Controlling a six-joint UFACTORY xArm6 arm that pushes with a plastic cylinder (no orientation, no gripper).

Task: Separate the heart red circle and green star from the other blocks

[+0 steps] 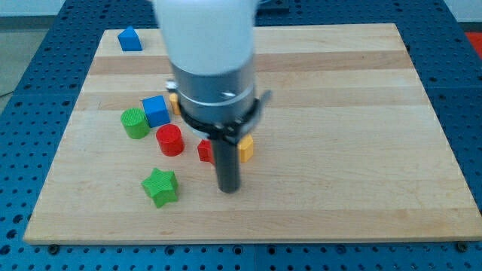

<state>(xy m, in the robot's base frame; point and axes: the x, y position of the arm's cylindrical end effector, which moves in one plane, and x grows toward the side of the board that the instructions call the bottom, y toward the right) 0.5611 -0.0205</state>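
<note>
My tip [228, 189] rests on the board right of the green star [160, 187] and just below a red block [205, 151], whose shape the rod partly hides. The red circle [170, 140] lies left of that red block, above the green star. A yellow block [245, 148] peeks out right of the rod. A blue cube [156, 111] and a green circle [135, 123] sit up-left of the red circle. An orange-yellow block [173, 101] is mostly hidden behind the arm, right of the blue cube.
A blue block with a peaked top [129, 39] sits alone near the top left corner of the wooden board [339, 113]. The arm's white and grey body [211, 53] covers the top middle of the view.
</note>
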